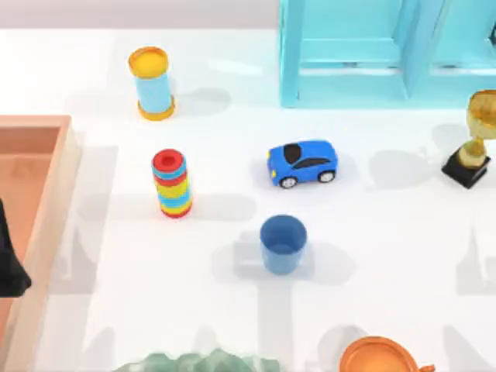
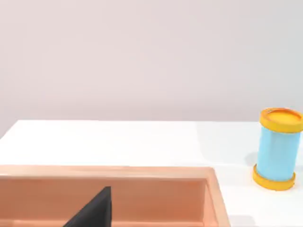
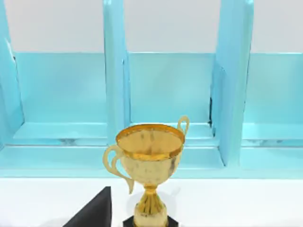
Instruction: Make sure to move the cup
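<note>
White tabletop [image 1: 387, 232] runs under everything I can see from above, and I'll place things off the toy car [image 1: 303, 163] near its middle. Far to the car's left sits a peach wooden tray [image 1: 48, 201], with a dark piece of my left arm [image 1: 9, 263] at its edge; I cannot tell how that tool's fingers stand. Between tray and car stands a stack of coloured rings [image 1: 172, 184], and up and left of the car a light-blue cylinder [image 1: 152, 83] with yellow ends. The cup [image 1: 283, 243] stands upright, mouth open upward, just below the car and apart from it, untouched. Behind the car rises a turquoise rack [image 1: 372, 54]; far to its right stands the gold trophy [image 1: 473, 139], which my right wrist camera faces. That tool's state I cannot tell either. I judge the cup lies roughly midway between the arms, its axis vertical, so either could take it from the side.
</note>
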